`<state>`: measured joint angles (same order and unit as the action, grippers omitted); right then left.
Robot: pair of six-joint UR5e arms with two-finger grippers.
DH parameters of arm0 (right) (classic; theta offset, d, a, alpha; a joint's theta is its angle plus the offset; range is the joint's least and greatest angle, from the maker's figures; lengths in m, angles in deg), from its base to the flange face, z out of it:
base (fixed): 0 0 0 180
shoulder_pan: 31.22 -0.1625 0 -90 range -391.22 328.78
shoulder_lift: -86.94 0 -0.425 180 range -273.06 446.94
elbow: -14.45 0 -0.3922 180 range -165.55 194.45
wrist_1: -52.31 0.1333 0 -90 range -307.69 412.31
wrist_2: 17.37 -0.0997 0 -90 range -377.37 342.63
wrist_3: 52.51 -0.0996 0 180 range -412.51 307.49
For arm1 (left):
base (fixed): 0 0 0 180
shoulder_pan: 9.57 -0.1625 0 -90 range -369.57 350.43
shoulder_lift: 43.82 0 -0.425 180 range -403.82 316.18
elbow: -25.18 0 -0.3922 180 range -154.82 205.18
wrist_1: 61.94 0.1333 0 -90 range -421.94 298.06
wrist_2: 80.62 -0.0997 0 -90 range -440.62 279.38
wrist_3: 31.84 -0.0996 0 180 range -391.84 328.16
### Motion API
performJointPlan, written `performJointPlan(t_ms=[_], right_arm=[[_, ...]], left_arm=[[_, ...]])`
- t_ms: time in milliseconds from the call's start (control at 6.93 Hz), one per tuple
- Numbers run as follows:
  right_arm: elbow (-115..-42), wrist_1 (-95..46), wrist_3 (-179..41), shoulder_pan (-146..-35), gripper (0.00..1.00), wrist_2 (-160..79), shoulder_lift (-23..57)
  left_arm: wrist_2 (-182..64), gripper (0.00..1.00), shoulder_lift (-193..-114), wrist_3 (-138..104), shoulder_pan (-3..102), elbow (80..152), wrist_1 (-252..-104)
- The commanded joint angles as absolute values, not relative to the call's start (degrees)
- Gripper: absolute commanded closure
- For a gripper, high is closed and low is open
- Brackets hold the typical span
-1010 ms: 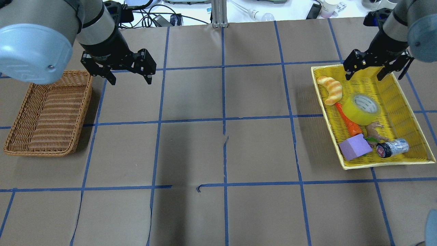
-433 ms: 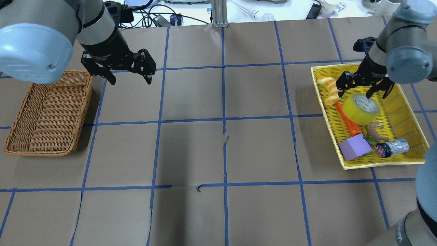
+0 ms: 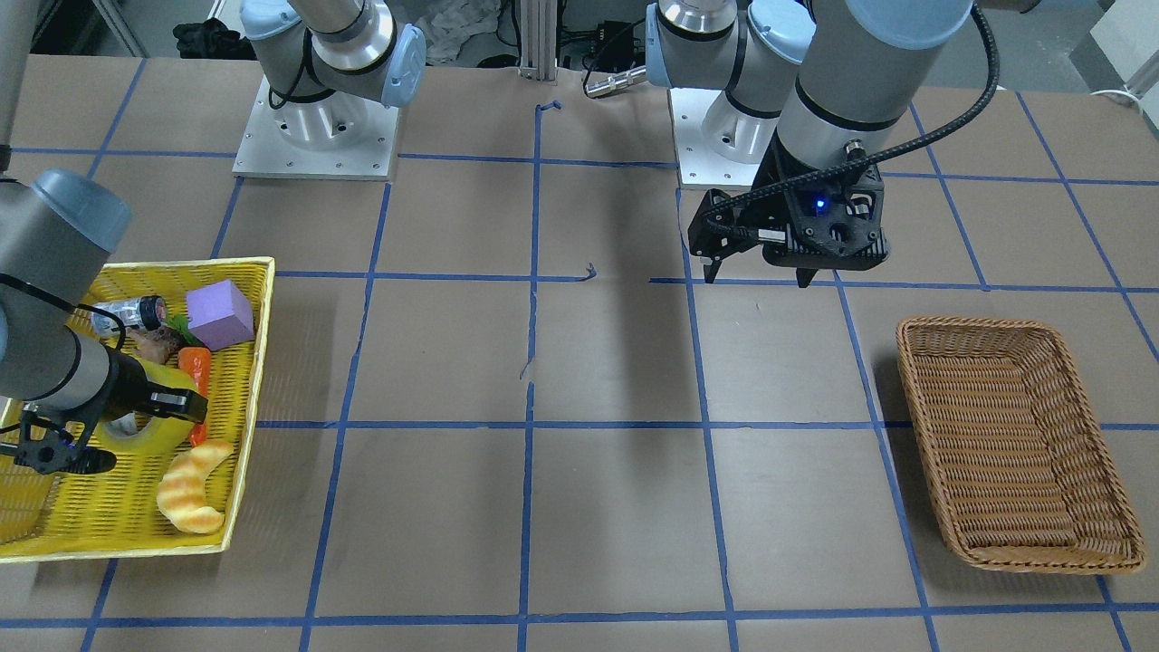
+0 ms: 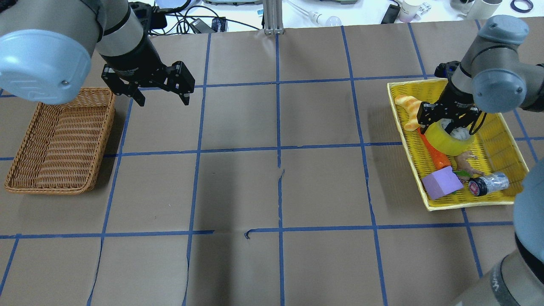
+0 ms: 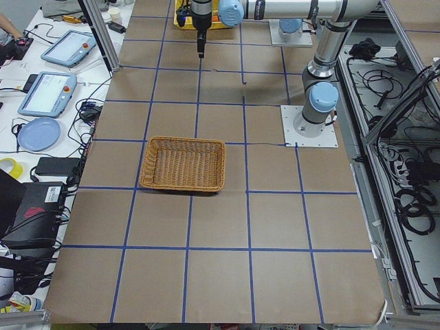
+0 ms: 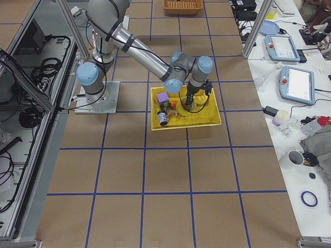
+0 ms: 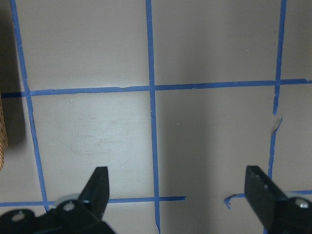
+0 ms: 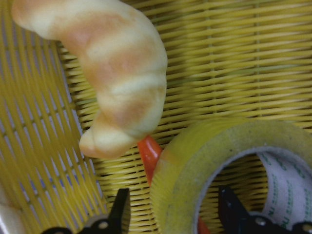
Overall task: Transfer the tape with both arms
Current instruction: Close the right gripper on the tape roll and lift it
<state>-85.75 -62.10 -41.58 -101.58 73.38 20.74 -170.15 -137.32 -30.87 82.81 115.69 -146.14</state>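
The tape (image 4: 444, 143), a yellow roll with a grey-white printed core, lies in the yellow basket (image 4: 407, 83); it also shows in the front view (image 3: 138, 436) and the right wrist view (image 8: 185, 165). My right gripper (image 4: 437, 126) is open and down at the roll. In the right wrist view (image 8: 175, 214) one finger is outside the roll's wall and the other is inside the core. My left gripper (image 4: 161, 95) is open and empty, hovering above the table beside the wicker basket (image 4: 59, 140); its wrist view (image 7: 178, 187) shows only bare table below.
In the yellow basket, a croissant toy (image 4: 409, 109) lies just beyond the tape, and an orange carrot (image 4: 437, 157), a purple block (image 4: 442, 182), a small figure and a black-lidded jar (image 4: 488, 183) lie on its near side. The wicker basket (image 3: 1005, 435) holds nothing.
My right gripper moved from the yellow basket's far edge down onto the tape and now straddles the roll's wall. The left arm has not moved.
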Motion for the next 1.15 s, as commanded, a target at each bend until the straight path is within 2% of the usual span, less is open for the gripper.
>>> performJointPlan(t_ms=[0,288,577,1010], right_arm=[[-85.1,-61.4,-42.4,-101.5,1.0,73.8,20.4],[-80.7,-56.3,-42.5,-101.7,1.0,72.9,18.5],[-71.2,-43.0,-46.5,-104.7,1.0,71.3,14.4],[-70.9,-46.2,-76.2,-124.7,1.0,67.3,15.0]], left_arm=[[-170.3,0.0,-137.3,-31.0,82.8,115.6,-146.1],[-170.4,0.0,-137.4,-31.0,82.7,115.6,-146.0],[-170.6,0.0,-137.3,-31.0,82.7,115.6,-146.1],[-170.6,0.0,-137.4,-31.0,82.6,115.6,-146.1]])
